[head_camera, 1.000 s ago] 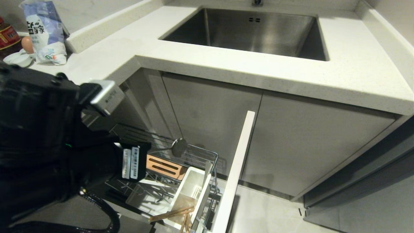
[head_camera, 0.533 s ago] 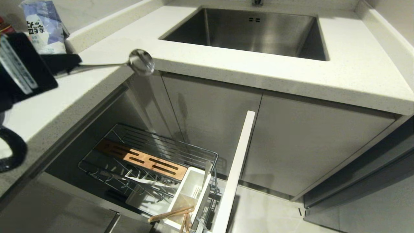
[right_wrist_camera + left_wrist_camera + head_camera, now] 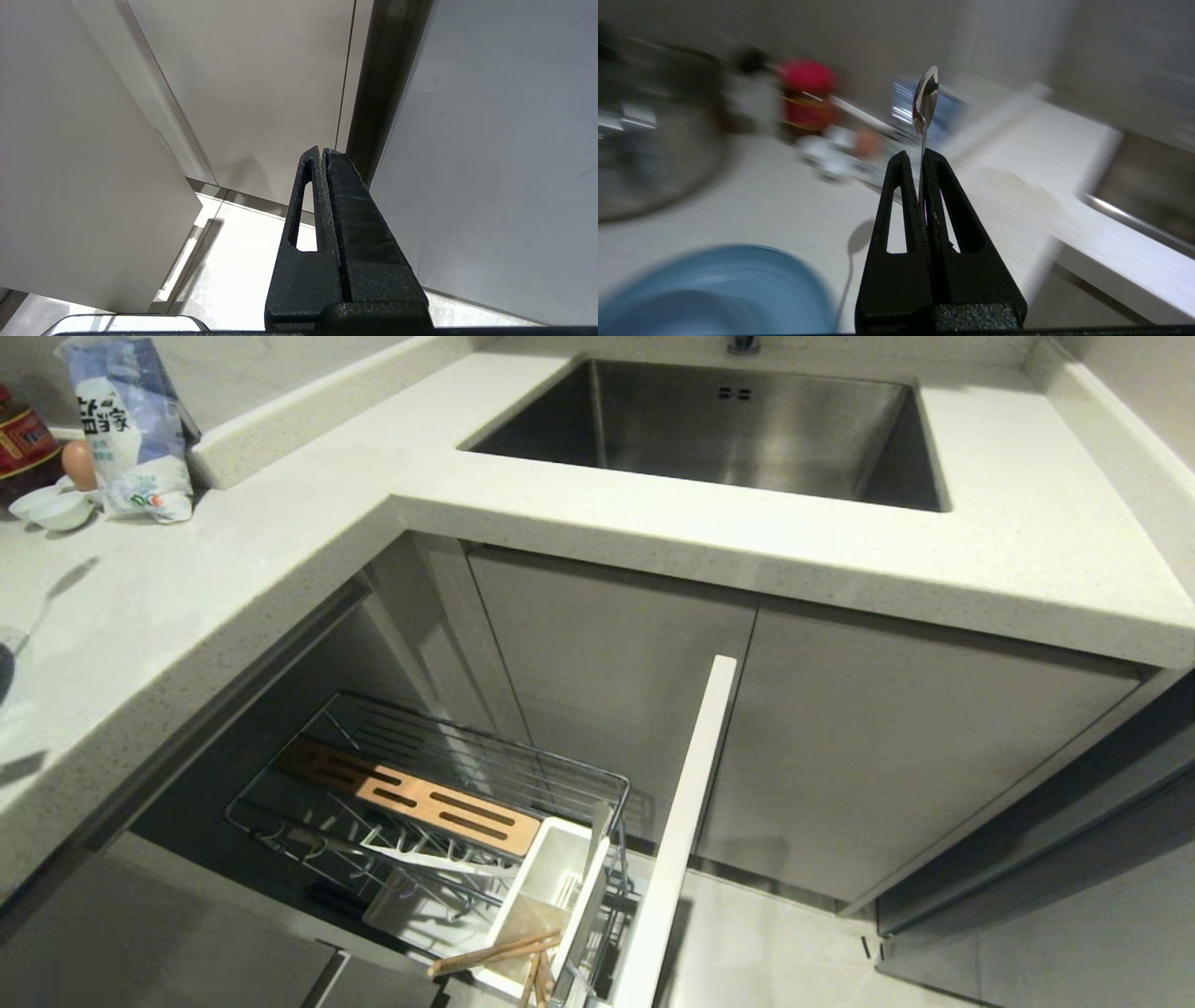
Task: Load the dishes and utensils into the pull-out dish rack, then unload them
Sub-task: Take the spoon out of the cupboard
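Silver spoon (image 3: 925, 100) pinched upright in the left tool (image 3: 923, 156) above the white counter (image 3: 784, 210).

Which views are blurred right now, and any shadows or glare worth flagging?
Left wrist view: background smeared by motion blur; the left gripper and the spoon it holds stay sharp, glare on the bowl of the spoon, its shadow falling on the counter. Head view: sharp, spoon-shaped shadow at the counter's left edge, soft sheen in the sink. Right wrist view: sharp, unevenly lit, with glare on the floor.
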